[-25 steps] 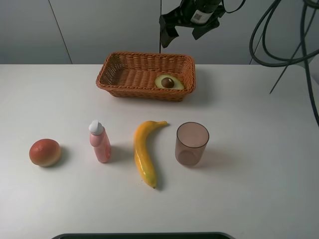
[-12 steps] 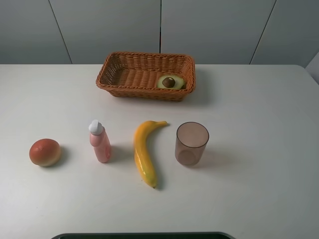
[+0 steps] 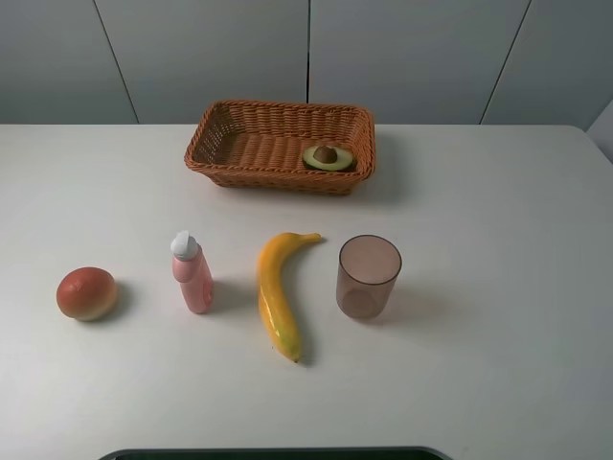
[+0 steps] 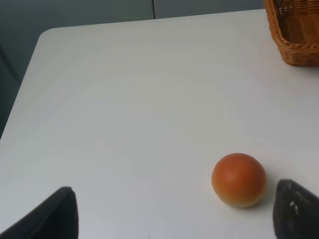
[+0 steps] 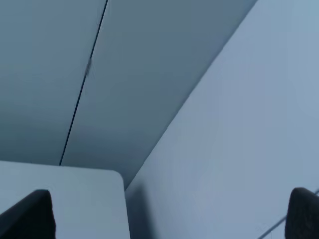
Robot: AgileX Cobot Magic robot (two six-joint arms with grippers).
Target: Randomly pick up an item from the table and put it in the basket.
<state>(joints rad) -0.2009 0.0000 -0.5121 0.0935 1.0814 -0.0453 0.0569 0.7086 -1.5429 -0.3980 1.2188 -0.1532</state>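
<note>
The halved avocado [image 3: 328,156] lies in the right end of the orange-brown wicker basket [image 3: 268,177] at the back of the white table [image 3: 498,287]. A corner of the basket also shows in the left wrist view [image 4: 295,35]. Neither arm shows in the exterior view. My left gripper [image 4: 174,215] is open and empty, low over the table, with the round red-orange fruit [image 4: 239,179] between its spread fingertips and a little ahead. My right gripper [image 5: 167,214] is open and empty, raised and facing the grey wall past a table corner [image 5: 75,199].
In front of the basket stand, left to right, the red-orange fruit [image 3: 86,293], a pink bottle with a white cap [image 3: 192,273], a long yellow banana [image 3: 277,292] and a translucent brown cup [image 3: 368,277]. A dark edge [image 3: 268,453] runs along the table's front.
The right arm, above the basket a second ago, has gone out of the exterior view. The avocado has shifted a little in the basket and lies flatter.
</note>
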